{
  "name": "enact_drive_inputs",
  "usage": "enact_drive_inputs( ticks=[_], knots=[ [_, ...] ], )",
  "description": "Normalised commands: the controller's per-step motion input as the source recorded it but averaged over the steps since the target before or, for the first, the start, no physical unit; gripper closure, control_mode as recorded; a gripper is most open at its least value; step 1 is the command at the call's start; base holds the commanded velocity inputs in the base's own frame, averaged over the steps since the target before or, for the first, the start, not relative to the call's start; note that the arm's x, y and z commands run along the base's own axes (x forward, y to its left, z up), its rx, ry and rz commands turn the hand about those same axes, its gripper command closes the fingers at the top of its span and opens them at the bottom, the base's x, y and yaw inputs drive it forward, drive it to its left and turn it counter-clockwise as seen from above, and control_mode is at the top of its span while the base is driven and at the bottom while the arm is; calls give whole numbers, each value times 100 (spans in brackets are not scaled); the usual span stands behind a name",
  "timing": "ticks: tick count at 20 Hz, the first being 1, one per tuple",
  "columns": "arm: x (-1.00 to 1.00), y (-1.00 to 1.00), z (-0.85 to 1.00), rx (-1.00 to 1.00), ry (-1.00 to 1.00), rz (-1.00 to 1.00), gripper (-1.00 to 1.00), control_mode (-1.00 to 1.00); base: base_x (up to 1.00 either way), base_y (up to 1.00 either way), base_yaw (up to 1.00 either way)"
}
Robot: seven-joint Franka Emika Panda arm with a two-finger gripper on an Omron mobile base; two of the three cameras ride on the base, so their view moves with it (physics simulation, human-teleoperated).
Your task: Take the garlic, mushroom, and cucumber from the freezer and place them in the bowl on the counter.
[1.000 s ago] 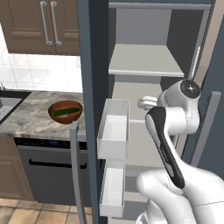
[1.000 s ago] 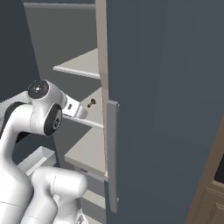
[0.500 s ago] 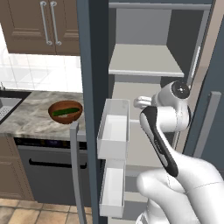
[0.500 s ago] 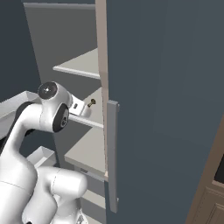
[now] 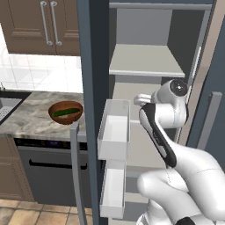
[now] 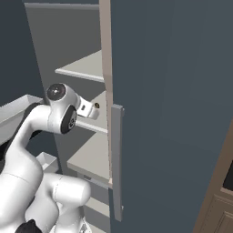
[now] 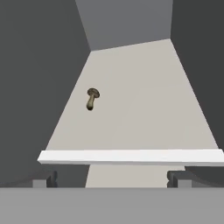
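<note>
Inside the open freezer [image 5: 145,61]: the mushroom [image 7: 91,99], a small tan-brown piece with cap and stem, lying on its side on a light grey shelf [image 7: 140,100], toward the left wall and well back from the shelf's white front lip. Just short of that lip, the gripper [image 7: 111,178], jaws spread wide and holding nothing, dark fingertips [image 7: 43,179] flanking the shelf opening (mushroom well ahead of them, untouched). From the right base camera, the same gripper [image 6: 91,109] reaching into the freezer at its middle shelf, a small dark speck beside it, perhaps the mushroom, too small to tell. Left of the freezer, on the marbled counter [image 5: 30,121], the reddish-brown bowl [image 5: 66,112] with the dark green cucumber [image 5: 66,112] lying across its inside. On the freezer's swung-open door, two white bins [image 5: 114,132], one above the other, with a long grey bar handle [image 5: 75,171] at the door's edge. Above the counter, brown wooden cabinets [image 5: 39,24].
</note>
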Motion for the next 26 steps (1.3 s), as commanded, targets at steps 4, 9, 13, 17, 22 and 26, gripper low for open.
enact_drive_inputs(
  ticks=[4,9,13,17,22,26],
  knots=[
    [14,-8,-2,0,0,0,-100,-100,0,0,0],
    [16,0,-14,0,0,0,-100,-100,0,0,0],
    [19,0,-18,0,0,0,-100,-100,0,0,0],
    [18,0,-6,0,0,0,-100,-100,0,0,0],
    [14,0,-3,0,0,2,-100,-100,0,0,0],
    [7,5,-6,0,0,3,-100,-100,0,0,0]
  ],
)
